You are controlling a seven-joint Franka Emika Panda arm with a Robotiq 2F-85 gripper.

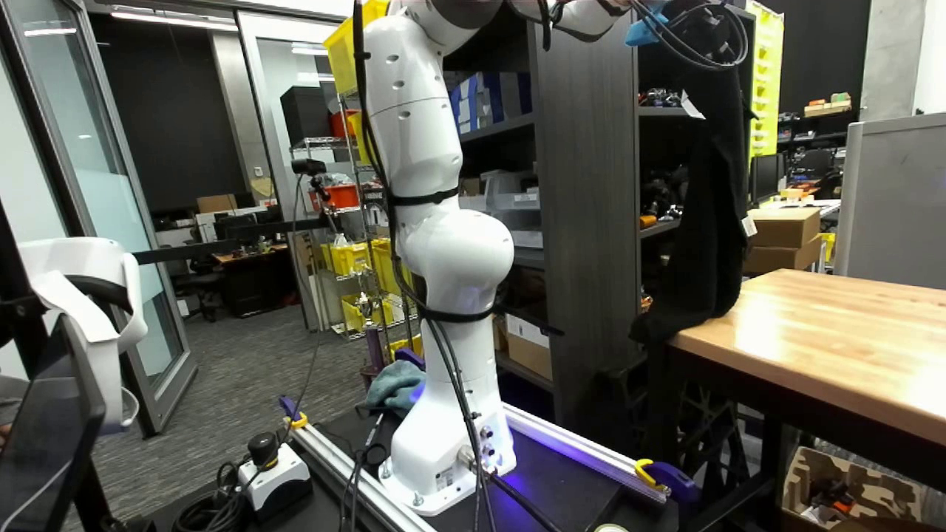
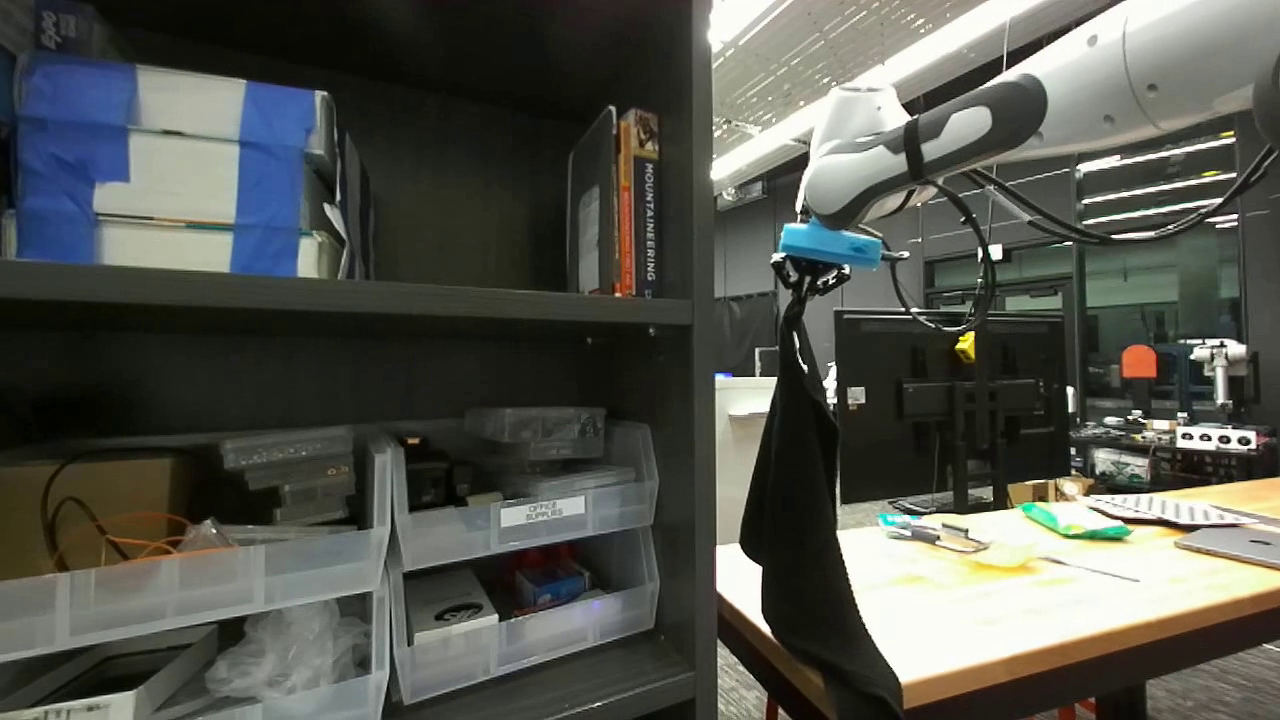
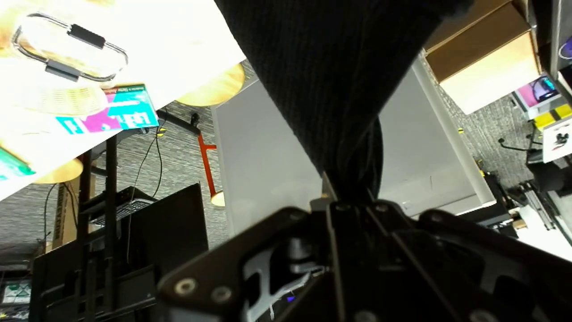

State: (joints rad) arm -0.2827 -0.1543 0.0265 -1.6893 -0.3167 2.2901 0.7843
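A tall dark shelf unit (image 1: 584, 222) rises behind the white arm (image 1: 458, 244) in an exterior view, clear bins (image 2: 460, 537) on its shelves. Next in size comes the wooden worktop (image 2: 960, 620), with a black monitor (image 2: 880, 450) upright beyond it. The black cloth (image 2: 800, 480) hangs near the shelf unit, its lower part crossing the worktop's corner in both exterior views; that corner stands in its way, though contact is unclear. The cloth's long axis runs close to upright: the gathered end points up, the rest widens downward, and the tail slants aside. A laptop (image 2: 1235, 545) lies on the worktop. The claw (image 3: 349, 192) is clenched on the cloth's top end. Smaller still, a green packet (image 2: 1075, 520) and a wire loop with two black sleeves (image 3: 86, 36) lie on the worktop.
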